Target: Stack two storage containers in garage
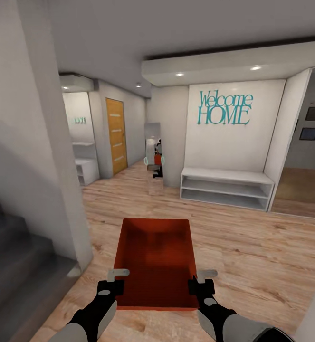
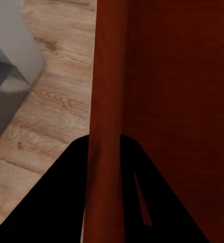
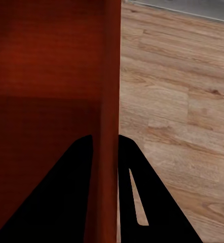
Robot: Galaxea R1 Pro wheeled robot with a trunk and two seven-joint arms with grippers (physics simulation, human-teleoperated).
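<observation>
I carry one container (image 1: 156, 256) out in front of me, held level above the wood floor (image 1: 252, 247). My left jaws (image 1: 110, 288) are clenched on its left wall, my right jaws (image 1: 201, 287) on its right wall; each wrist view shows the thin red wall pinched between my fingers. I judge this to be the carrying step, with the garage not yet reached, so next I must drive on and keep both grips firm. Ahead stand a white bench (image 1: 226, 187) under a Welcome HOME sign (image 1: 224, 108), an orange door (image 1: 116, 135), and dark stairs (image 1: 14, 256) at my left.
</observation>
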